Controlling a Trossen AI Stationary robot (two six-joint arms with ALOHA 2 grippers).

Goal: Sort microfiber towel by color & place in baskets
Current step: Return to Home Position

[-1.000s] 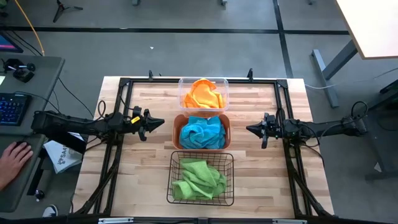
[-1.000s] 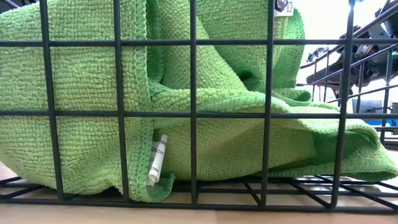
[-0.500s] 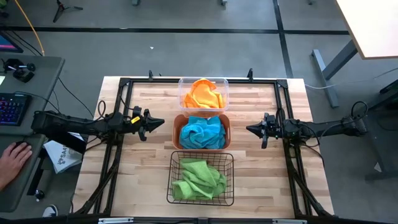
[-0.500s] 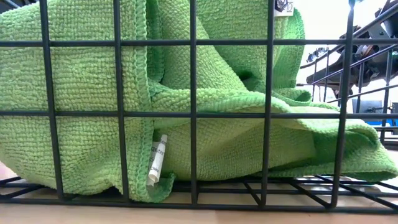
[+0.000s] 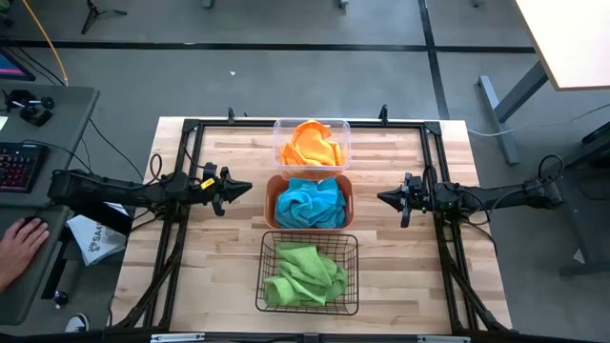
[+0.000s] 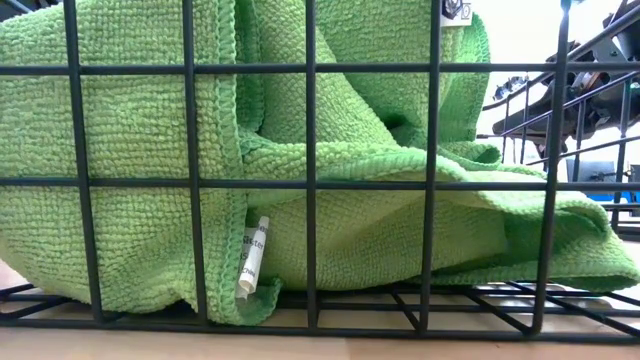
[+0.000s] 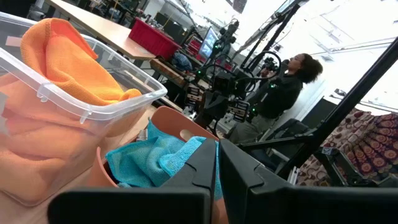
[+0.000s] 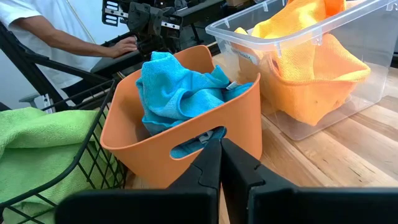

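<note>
Three baskets stand in a row down the table's middle. The clear plastic bin (image 5: 312, 143) at the far end holds orange towels (image 5: 310, 145). The orange bin (image 5: 309, 202) in the middle holds blue towels (image 5: 310, 203). The black wire basket (image 5: 309, 273) nearest holds green towels (image 5: 305, 274), which fill the low view (image 6: 300, 170). My left gripper (image 5: 246, 188) hovers shut to the left of the orange bin. My right gripper (image 5: 381, 198) hovers shut to its right. Neither touches anything.
A black metal frame (image 5: 191, 129) runs around the wooden table (image 5: 219, 248). Bare wood lies on both sides of the baskets. A person's hand (image 5: 21, 238) rests at a desk beyond the table's left edge, and a person (image 7: 280, 93) shows beyond the table in the left wrist view.
</note>
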